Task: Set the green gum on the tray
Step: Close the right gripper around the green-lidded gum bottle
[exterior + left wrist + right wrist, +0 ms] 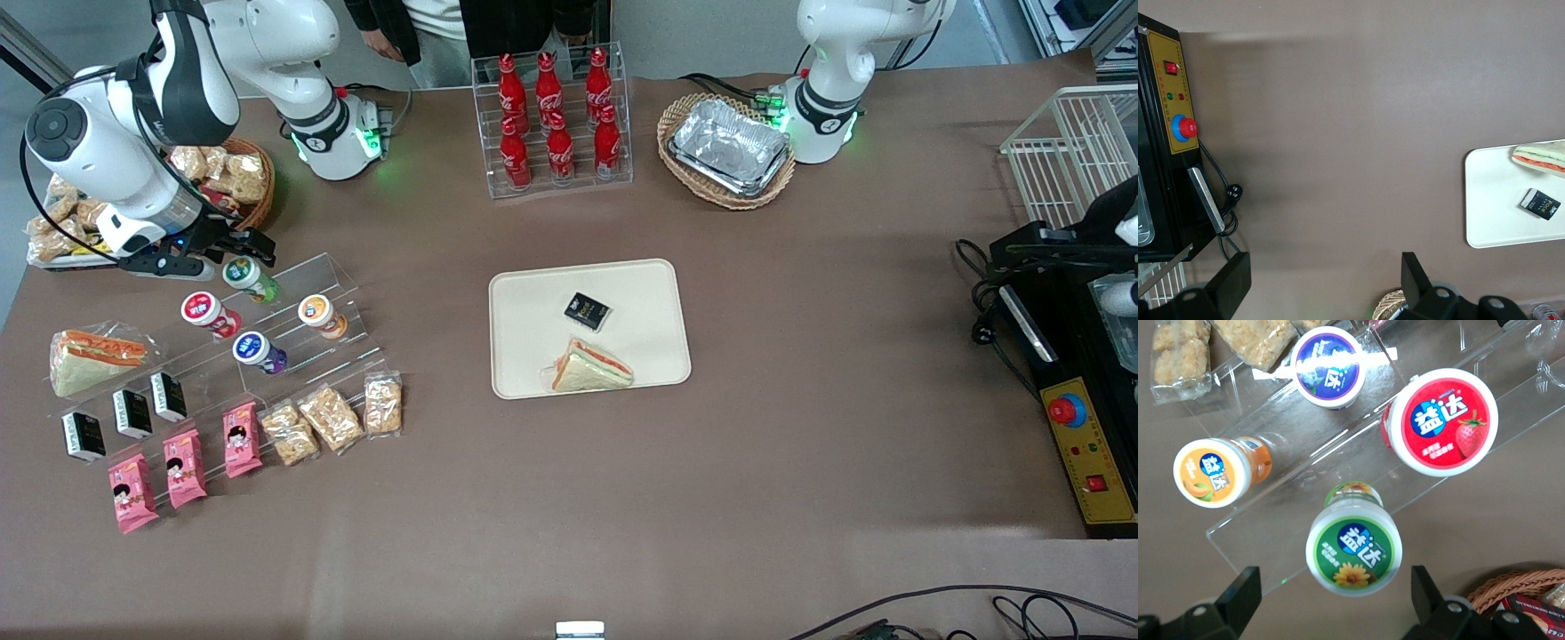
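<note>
The green gum (1353, 550), a green canister with a white lid and a green sunflower label, stands on the highest step of a clear acrylic stand (293, 320). In the front view the green gum (249, 275) is at the working arm's end of the table. My gripper (1333, 587) hovers just above it, open, one finger on each side of the lid and touching nothing. From the front, the gripper (229, 253) sits right beside the canister's lid. The cream tray (524, 302) lies mid-table, toward the parked arm from the stand.
A red-lidded canister (1443, 421), an orange one (1212, 472) and a purple one (1328, 367) share the stand. On the tray lie a sandwich (590, 367) and a black packet (587, 310). A snack basket (233, 178) stands close to the arm. Snack packets (329, 418) lie nearer the camera.
</note>
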Tool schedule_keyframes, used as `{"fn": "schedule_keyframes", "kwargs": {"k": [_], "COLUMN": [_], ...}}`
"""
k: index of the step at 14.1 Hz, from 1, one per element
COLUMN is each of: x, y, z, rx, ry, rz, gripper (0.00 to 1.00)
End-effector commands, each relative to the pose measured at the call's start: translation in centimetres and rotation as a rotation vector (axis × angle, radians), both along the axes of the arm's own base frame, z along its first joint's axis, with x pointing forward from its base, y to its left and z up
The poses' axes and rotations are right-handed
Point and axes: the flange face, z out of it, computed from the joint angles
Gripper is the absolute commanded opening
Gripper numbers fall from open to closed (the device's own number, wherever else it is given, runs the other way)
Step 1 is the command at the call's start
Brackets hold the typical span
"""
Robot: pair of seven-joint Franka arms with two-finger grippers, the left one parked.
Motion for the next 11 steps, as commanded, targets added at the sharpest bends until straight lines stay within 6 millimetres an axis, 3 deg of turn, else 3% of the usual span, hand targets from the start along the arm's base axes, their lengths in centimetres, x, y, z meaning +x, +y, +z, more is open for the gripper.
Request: {"fn": "schedule_keyframes", "kwargs": {"k": [1,7,11], "x": [0.4,0.9,1.0], "y": [0.0,-0.9,-2.5], "z": [-0.7,-1.8,-2.4], "rx": [-0.01,-0.007,0.003], "ry": [-0.008,0.002,0.007], "rz": [-0.013,-0.036,-0.071], "gripper": [1.0,1.0,0.85]}}
